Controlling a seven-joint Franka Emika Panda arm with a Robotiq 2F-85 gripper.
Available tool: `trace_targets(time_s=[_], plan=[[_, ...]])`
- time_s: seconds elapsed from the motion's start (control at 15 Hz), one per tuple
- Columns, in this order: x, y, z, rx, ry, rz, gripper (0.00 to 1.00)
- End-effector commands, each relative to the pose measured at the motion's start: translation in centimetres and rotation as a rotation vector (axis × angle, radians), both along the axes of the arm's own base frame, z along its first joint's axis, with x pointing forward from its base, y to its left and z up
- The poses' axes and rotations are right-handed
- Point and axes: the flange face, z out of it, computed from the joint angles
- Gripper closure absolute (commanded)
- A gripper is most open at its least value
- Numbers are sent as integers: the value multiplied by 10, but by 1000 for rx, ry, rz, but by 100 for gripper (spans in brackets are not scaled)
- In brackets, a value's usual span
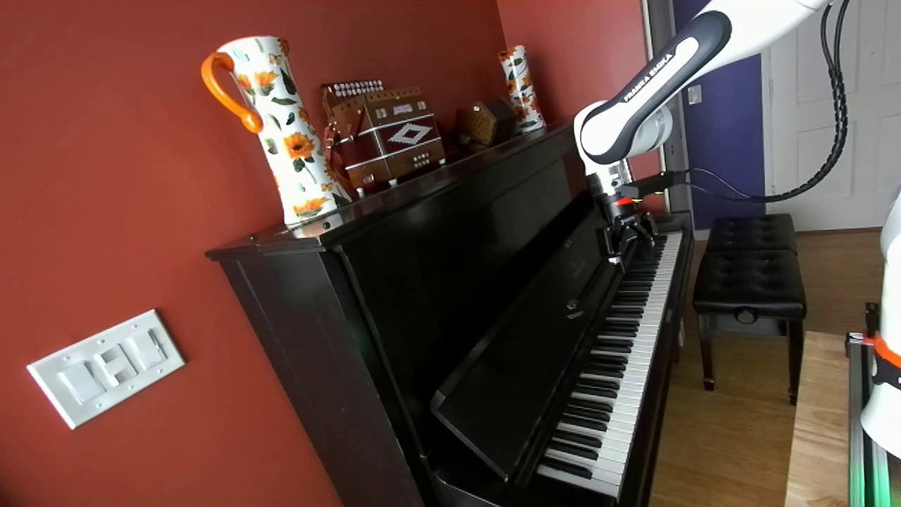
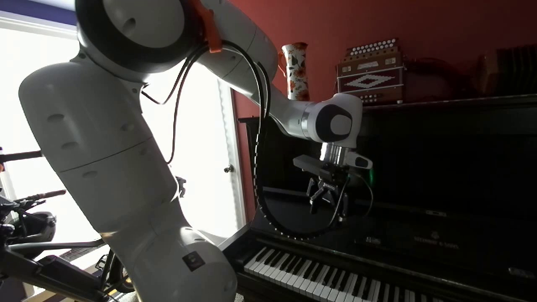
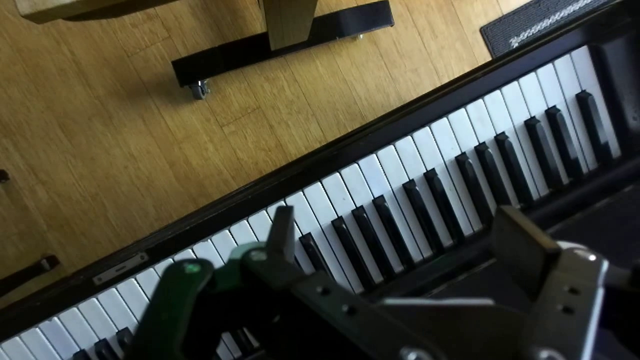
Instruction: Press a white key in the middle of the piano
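In the wrist view we see the gripper (image 3: 394, 220) spread apart above the piano keyboard (image 3: 375, 180), whose front edge climbs rightward; floor (image 3: 165, 145) opens upper left, broken by a wheeled stand (image 3: 235, 52).

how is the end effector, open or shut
Open: in the wrist view, the end effector's fingers stand wide apart, with keys showing between them.
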Motion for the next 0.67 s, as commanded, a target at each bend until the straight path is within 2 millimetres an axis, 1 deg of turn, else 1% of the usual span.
trace_targets(time_s=[0.0,0.07,0.2,0.4,0.6], plan=[[7,-11,-12,-32,-8,23,0],[9,-14,-17,-28,-5,53,0],[14,-24,-36,-61,1,144,0],[21,-39,-78,-77,31,287,0],[32,-57,-111,-48,-36,340,0]])
